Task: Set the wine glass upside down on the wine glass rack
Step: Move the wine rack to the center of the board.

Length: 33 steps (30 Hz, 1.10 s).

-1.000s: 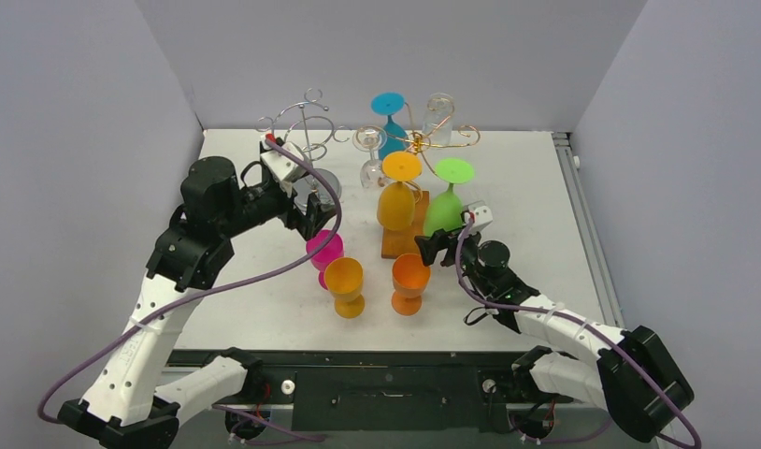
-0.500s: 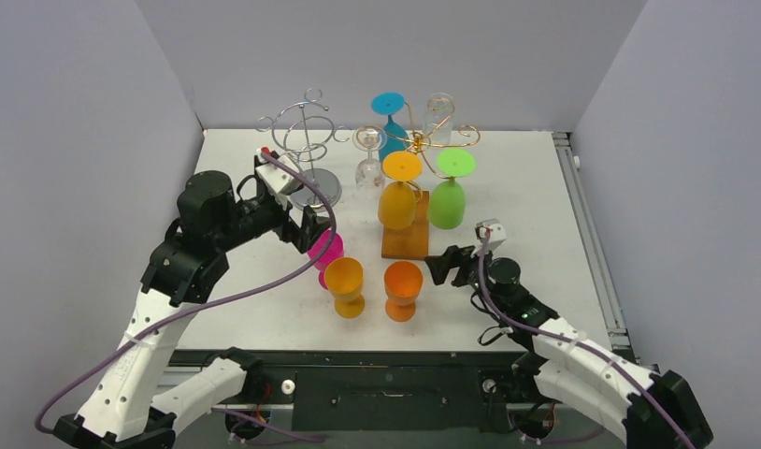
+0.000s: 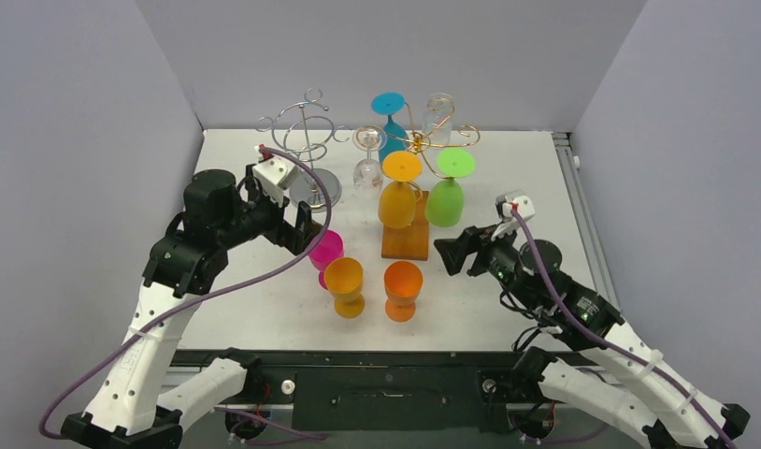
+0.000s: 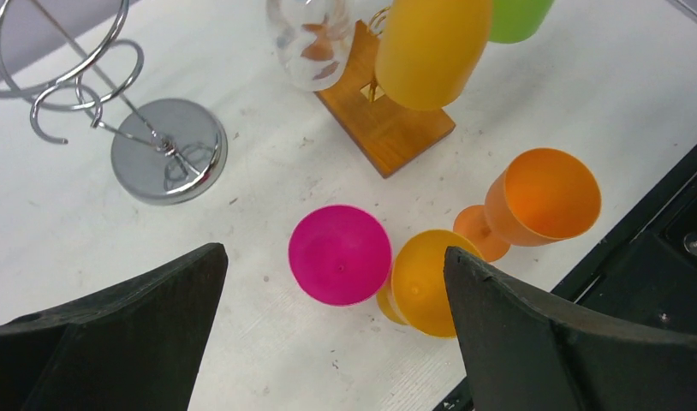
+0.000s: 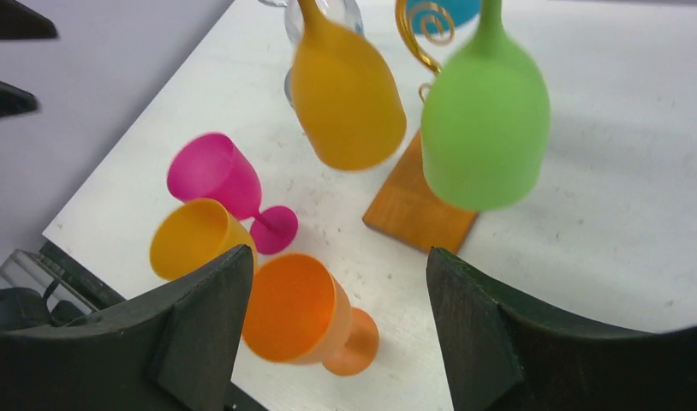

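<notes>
- I am holding the left claw [image 3: 302, 227] spread wide and empty over the pink glass [image 4: 339, 254]. I judge this to be the glass to hang. It is standing upright on the table [image 3: 545, 187], left of the wooden base [image 3: 405, 240].
- The right claw [image 3: 456, 254] is also spread and gripping nothing, hanging just right of the wooden base.
- The amber glass [image 4: 426, 282] is crowding the pink glass on the side facing me, and I cannot tell whether they are touching. A finger coming down there could clip it and knock it into the orange glass [image 4: 551, 193], which is standing in front of the wooden base.
- The pink bowl is looking smooth and rounded, so a shallow pinch could let it slip while I am flipping it.
- The silver rack [image 3: 307, 131], left of and behind the wooden base, is thin wire on a small foot. Pushing the stem in hard could slide or tip it.
- 2 glasses, 1 yellow glass [image 5: 345, 94] and 1 green glass [image 5: 486, 128], are hanging over the wooden base. A wide swing could bump them.
</notes>
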Each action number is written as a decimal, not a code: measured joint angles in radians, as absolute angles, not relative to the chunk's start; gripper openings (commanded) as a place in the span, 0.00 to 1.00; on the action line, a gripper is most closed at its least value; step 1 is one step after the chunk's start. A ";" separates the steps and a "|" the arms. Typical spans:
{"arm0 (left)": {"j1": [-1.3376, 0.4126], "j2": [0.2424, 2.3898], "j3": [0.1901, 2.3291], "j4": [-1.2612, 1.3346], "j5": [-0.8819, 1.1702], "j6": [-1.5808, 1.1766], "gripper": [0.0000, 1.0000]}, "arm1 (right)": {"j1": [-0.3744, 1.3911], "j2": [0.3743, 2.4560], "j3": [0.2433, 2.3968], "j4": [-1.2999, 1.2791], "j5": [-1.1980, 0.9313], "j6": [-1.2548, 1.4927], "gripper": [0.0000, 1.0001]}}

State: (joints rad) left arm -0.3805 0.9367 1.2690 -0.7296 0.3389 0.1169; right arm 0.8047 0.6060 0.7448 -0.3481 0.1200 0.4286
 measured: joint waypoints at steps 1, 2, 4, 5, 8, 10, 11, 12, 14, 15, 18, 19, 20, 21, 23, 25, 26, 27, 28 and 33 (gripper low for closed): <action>-0.363 0.950 1.275 -0.745 0.341 0.109 0.96 | 0.811 0.653 0.822 -0.381 0.124 0.415 0.69; -0.349 0.963 1.277 -0.750 0.341 0.106 0.96 | 0.818 0.699 0.893 -0.409 0.128 0.402 0.69; -0.310 0.989 1.281 -0.772 0.346 0.099 0.96 | 0.855 0.793 1.019 -0.461 0.139 0.373 0.69; -0.294 0.999 1.281 -0.782 0.348 0.096 0.96 | 0.886 0.828 1.061 -0.488 0.150 0.361 0.69; -0.242 1.023 1.281 -0.804 0.354 0.089 0.98 | 0.983 0.926 1.151 -0.570 0.187 0.332 0.69; -0.212 1.036 1.283 -0.815 0.356 0.087 0.99 | 1.038 1.003 1.210 -0.625 0.208 0.319 0.69; -0.199 1.045 1.291 -0.824 0.355 0.085 1.00 | 1.065 1.047 1.244 -0.651 0.219 0.313 0.69; -0.191 1.053 1.298 -0.825 0.354 0.084 0.98 | 1.079 1.073 1.264 -0.663 0.224 0.308 0.69; -0.171 1.080 1.334 -0.825 0.347 0.079 0.93 | 1.113 1.131 1.316 -0.688 0.239 0.300 0.69; -0.161 1.094 1.354 -0.818 0.343 0.077 0.92 | 1.124 1.152 1.337 -0.695 0.242 0.299 0.69; -0.129 1.148 1.428 -0.777 0.323 0.073 0.86 | 1.143 1.198 1.392 -0.709 0.247 0.299 0.69; -0.122 1.172 1.453 -0.755 0.316 0.072 0.84 | 1.148 1.209 1.410 -0.714 0.248 0.299 0.69; -0.117 1.198 1.480 -0.733 0.310 0.071 0.83 | 1.150 1.220 1.428 -0.718 0.249 0.299 0.68; -0.112 1.225 1.507 -0.712 0.304 0.070 0.81 | 1.153 1.230 1.446 -0.720 0.251 0.299 0.67; -0.104 1.292 1.565 -0.668 0.294 0.063 0.79 | 1.155 1.245 1.485 -0.725 0.255 0.299 0.65; -0.096 1.359 1.615 -0.626 0.292 0.059 0.78 | 1.160 1.251 1.517 -0.729 0.262 0.300 0.62; -0.094 1.395 1.636 -0.598 0.292 0.057 0.77 | 1.161 1.250 1.531 -0.728 0.266 0.302 0.60; -0.093 1.422 1.647 -0.571 0.292 0.056 0.77 | 1.164 1.250 1.538 -0.729 0.271 0.303 0.59; -0.091 1.446 1.655 -0.550 0.294 0.056 0.76 | 1.168 1.249 1.545 -0.728 0.277 0.306 0.58; -0.091 1.570 1.708 -0.450 0.345 0.046 0.73 | 1.180 1.247 1.547 -0.729 0.289 0.323 0.56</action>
State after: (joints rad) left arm -0.0906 1.5696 1.7081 -0.4503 0.3454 0.0460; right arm 1.1797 1.2472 1.5471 -0.7288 0.2886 0.3225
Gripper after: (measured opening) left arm 0.753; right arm 0.570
